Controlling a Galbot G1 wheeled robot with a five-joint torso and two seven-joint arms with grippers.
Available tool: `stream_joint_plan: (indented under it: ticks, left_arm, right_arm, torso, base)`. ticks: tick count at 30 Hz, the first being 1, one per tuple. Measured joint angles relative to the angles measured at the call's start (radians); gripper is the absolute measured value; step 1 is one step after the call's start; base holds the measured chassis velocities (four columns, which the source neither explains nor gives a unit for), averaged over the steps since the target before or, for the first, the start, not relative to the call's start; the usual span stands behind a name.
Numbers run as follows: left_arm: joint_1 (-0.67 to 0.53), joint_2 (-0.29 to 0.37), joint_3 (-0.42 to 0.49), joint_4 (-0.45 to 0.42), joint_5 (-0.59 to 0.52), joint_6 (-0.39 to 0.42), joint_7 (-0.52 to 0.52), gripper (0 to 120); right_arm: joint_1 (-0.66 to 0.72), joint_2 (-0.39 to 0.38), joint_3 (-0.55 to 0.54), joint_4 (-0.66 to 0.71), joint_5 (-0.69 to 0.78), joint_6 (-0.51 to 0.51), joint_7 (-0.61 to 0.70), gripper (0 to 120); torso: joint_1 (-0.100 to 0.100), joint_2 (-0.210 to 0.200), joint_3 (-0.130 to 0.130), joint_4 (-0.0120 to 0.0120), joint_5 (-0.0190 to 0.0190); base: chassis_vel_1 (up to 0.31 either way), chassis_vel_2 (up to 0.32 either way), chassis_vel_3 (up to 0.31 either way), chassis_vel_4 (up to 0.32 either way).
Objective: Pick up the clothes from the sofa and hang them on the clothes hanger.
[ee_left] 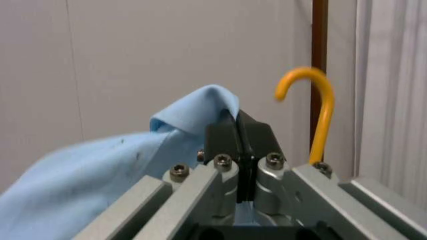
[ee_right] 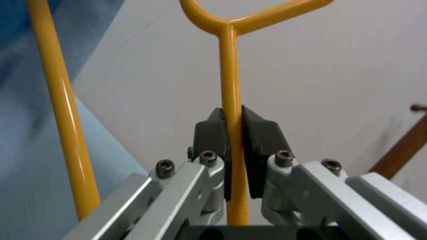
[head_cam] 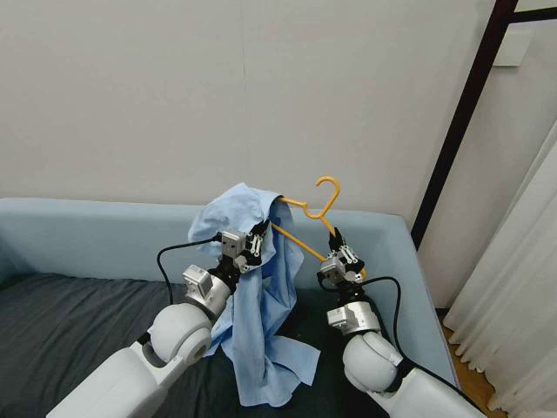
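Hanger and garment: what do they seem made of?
Hanger, in the right claw: thin round rod, glossy orange-yellow coat with highlights; likely coated metal, maybe plastic. Garment, pinched by the left claw: thin light-blue cloth, probably woven, matte, draping softly.

A plain off-white wall [head_cam: 174,87] runs across the back of the room, evenly lit, with a faint vertical seam down it. Against it stands a pale blue upholstered sofa [head_cam: 87,235] with a dark grey seat cushion [head_cam: 61,322]. Just past the sofa's right end a dark brown wooden post [head_cam: 461,122] rises up the wall. Beside it, white pleated curtains [head_cam: 513,305] hang down. A small patch of light wooden floor [head_cam: 449,336] shows between sofa and curtains.
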Motion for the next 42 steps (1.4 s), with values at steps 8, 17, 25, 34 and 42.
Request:
stream_joint_plan:
  ticks: [8,17,25,34,42]
  left_arm:
    - [-0.04,0.046,0.033,0.021,-0.011,-0.001,0.052,0]
    - [0.027,0.046,0.036,0.013,0.0,-0.032,0.149,0]
    - [0.058,0.046,0.029,0.019,0.021,-0.049,0.184,0]
    - [0.162,0.073,-0.042,-0.023,0.045,-0.084,0.223,0]
    - [0.076,0.132,-0.093,-0.052,-0.002,-0.134,0.176,0]
  right_arm:
    - [-0.039,0.016,0.016,-0.057,-0.197,0.086,-0.047,5]
    - [-0.042,0.029,0.026,-0.039,-0.14,0.116,-0.043,5]
    - [-0.046,0.03,0.025,0.009,-0.058,0.096,-0.039,5]
    - [-0.064,0.026,0.031,0.092,0.166,-0.008,-0.018,5]
    - [0.009,0.017,0.075,0.184,0.262,-0.07,-0.011,5]
  torso:
    - [0.0,0.0,0.0,0.0003,-0.0001]
    - [0.0,0.0,0.0,0.0003,-0.0002]
    - [0.0,0.0,0.0,0.0002,0.0]
    - [0.0,0.0,0.0,0.0003,-0.0001]
    - [0.0,0.0,0.0,0.0001,0.0]
  base:
    - [0.0,0.0,0.0,0.0]
    - [0.0,0.0,0.0,0.0]
    - [0.0,0.0,0.0,0.0]
    - [0.0,0.0,0.0,0.0]
    - [0.0,0.0,0.0,0.0]
